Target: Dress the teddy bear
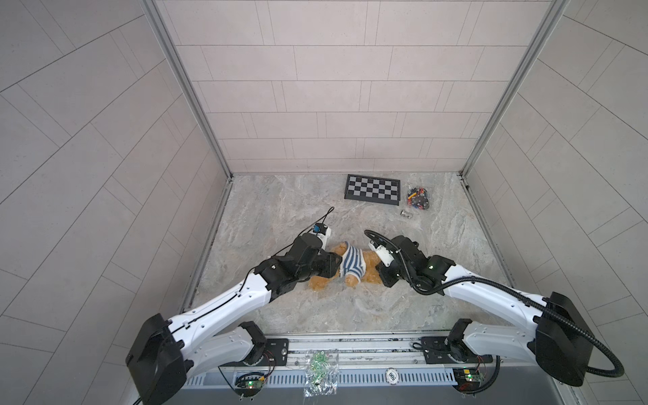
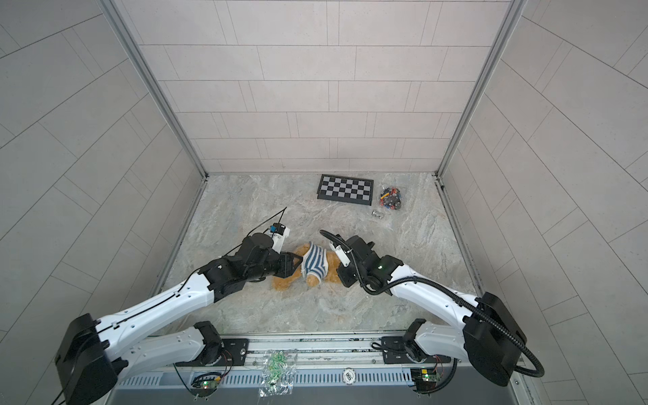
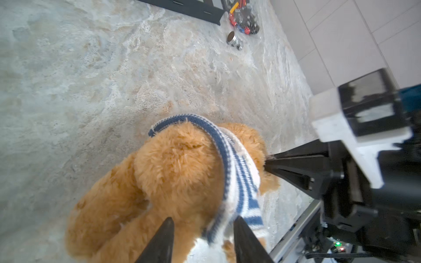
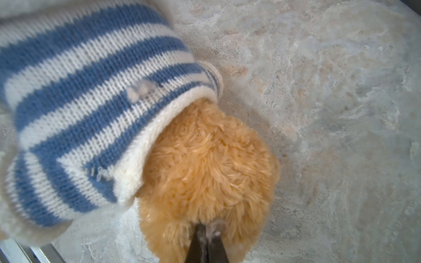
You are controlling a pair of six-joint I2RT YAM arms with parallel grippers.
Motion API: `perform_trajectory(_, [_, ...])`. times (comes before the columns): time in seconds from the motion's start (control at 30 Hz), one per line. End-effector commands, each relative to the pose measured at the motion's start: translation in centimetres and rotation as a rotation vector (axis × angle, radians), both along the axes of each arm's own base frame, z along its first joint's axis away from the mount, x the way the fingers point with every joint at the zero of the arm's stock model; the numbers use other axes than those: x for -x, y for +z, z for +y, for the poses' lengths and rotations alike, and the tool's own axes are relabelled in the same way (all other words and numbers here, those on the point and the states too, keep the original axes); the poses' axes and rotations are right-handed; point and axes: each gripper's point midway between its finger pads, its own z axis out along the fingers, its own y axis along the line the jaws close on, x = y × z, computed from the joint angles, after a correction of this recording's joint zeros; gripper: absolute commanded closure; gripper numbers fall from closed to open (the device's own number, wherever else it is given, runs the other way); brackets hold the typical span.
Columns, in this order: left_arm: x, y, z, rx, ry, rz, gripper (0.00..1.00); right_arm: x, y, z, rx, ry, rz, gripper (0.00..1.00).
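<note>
Pulling sweater [image 4: 91,79] down bear [image 4: 205,159]: right tool [image 4: 206,227] clenched on head fur; left tool [image 3: 202,224] released astride hem, should regrip.

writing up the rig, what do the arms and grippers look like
White shells with black joints on both arms. The left arm carries a thin black cable, the right arm a thick ribbed black hose. The left gripper and right gripper are black, tapering to points.
</note>
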Motion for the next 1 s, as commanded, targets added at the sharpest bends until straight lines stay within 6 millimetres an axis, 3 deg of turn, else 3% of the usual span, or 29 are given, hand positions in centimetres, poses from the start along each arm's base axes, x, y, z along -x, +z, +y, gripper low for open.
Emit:
perform_trajectory(0.0, [1.7,0.8,1.0,-0.042,0.018,-0.031,0.48,0.1,0.6,0.3,-0.019,-0.007,0.026,1.00])
perform_trajectory(0.13, [4.7,-0.2,0.8,-0.028,0.001,0.004,0.47,0.1,0.9,0.3,-0.022,-0.012,0.033,1.00])
perform_trajectory(0.3, [6.3,-1.0,-0.9,-0.017,-0.041,0.032,0.48,0.1,1.2,0.5,-0.029,-0.007,0.036,1.00])
perform_trajectory(0.8, [4.8,-4.3,-4.8,-0.041,-0.025,0.110,0.54,0.3,1.0,0.4,-0.044,-0.021,0.044,1.00])
perform_trajectory(0.97, [4.5,-4.8,-5.2,-0.059,-0.016,0.114,0.69,0.4,1.0,0.3,-0.043,-0.025,0.044,1.00])
